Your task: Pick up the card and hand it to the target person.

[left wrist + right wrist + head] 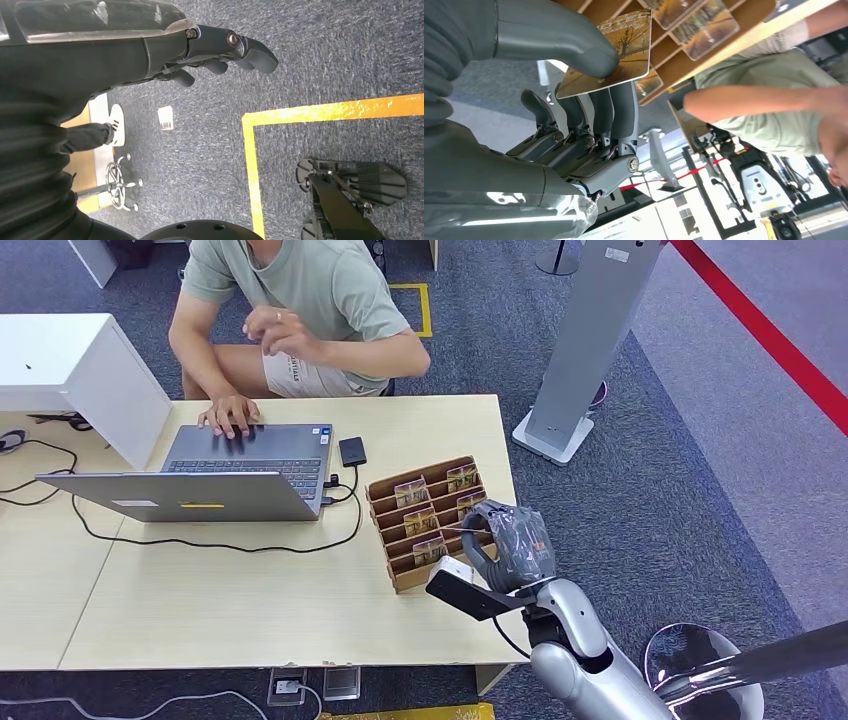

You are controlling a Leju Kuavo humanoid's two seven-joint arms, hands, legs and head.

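Observation:
My right hand [505, 540] hovers just right of the cardboard card rack [425, 525] on the table's right part. The right wrist view has its thumb and fingers [596, 107] pinching a brown picture card [616, 55] close to the rack [734, 40], where other cards stand in slots. The person [300, 310] in a green shirt sits across the table, one hand on the laptop [215, 475] and the other raised at the chest. My left hand [215, 52] hangs over the carpet with its fingers curled loosely and nothing in them.
A black cable [210, 540] loops across the wooden table [250, 610] in front of the laptop. A small black device [351, 451] lies behind the rack. A grey standing pillar [585, 350] rises to the right of the table. A white cabinet [70, 370] stands at far left.

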